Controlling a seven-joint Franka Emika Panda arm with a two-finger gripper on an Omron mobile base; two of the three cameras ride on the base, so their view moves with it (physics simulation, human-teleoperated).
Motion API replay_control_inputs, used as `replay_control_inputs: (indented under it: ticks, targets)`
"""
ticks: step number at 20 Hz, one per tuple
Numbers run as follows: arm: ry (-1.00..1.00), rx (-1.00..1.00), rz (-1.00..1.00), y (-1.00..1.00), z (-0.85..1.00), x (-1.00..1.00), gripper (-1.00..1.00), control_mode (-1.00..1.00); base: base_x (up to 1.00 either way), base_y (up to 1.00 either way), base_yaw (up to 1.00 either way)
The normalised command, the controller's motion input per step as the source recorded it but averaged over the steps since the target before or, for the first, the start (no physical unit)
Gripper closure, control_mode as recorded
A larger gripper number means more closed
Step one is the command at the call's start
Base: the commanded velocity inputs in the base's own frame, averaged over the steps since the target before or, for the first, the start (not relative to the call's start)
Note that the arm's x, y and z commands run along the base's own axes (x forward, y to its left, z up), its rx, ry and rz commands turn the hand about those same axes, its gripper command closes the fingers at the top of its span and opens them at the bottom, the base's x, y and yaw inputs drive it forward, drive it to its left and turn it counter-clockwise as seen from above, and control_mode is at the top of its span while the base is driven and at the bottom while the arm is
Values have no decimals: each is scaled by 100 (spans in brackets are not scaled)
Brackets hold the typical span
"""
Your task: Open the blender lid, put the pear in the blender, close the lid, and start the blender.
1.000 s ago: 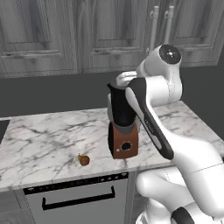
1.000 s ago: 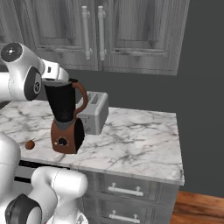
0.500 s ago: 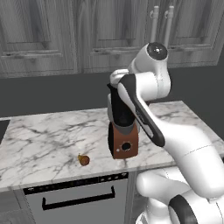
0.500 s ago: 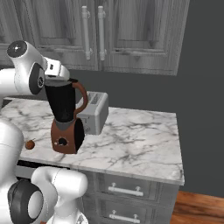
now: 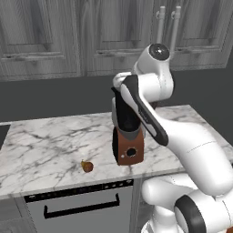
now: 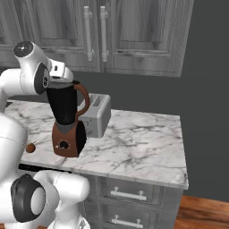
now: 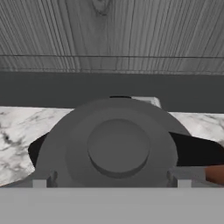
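The blender [image 5: 128, 136] stands on the marble counter, with a dark jar [image 6: 63, 106], a brown handle [image 6: 84, 99] and a reddish-brown base [image 6: 67, 139]. The blender lid [image 7: 117, 146], a grey disc with a raised central knob, sits on the jar top. My gripper [image 7: 111, 183] hangs just above the lid and is open, with its fingertips [image 7: 39, 183] wide on either side of the knob and nothing held. The hand [image 6: 58, 72] sits right over the jar's top. The small orange-brown pear [image 5: 87, 166] lies on the counter left of the blender's base, also seen as the pear [image 6: 30, 147] near the front edge.
A grey toaster [image 6: 96, 115] stands close behind the blender on its right. The marble counter [image 5: 41, 145] stretches left of the blender and the counter [image 6: 143, 143] stretches right. Grey wall cabinets [image 5: 54, 36] hang above. An oven front with a bar handle [image 5: 82, 208] sits below the counter edge.
The arm's upper joints have swung left in the left base view, and the hand has shifted over the blender's top. Blender, lid and pear have not moved.
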Motion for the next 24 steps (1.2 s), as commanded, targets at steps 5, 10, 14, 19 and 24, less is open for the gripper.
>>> replay_control_inputs:
  ticks: [5, 10, 14, 19, 24]
  targets:
    - [11, 0, 0, 0, -6, 32, -100, -100, 0, 0, 0]
    - [11, 0, 0, 0, -2, 34, -100, -100, 0, 0, 0]
    - [4, 0, 0, 0, -16, 0, -100, -100, 0, 0, 0]
    - [0, 0, 0, 0, -29, -24, -100, -100, 0, 0, 0]
    - [1, 0, 0, 0, -23, -2, -100, -100, 0, 0, 0]
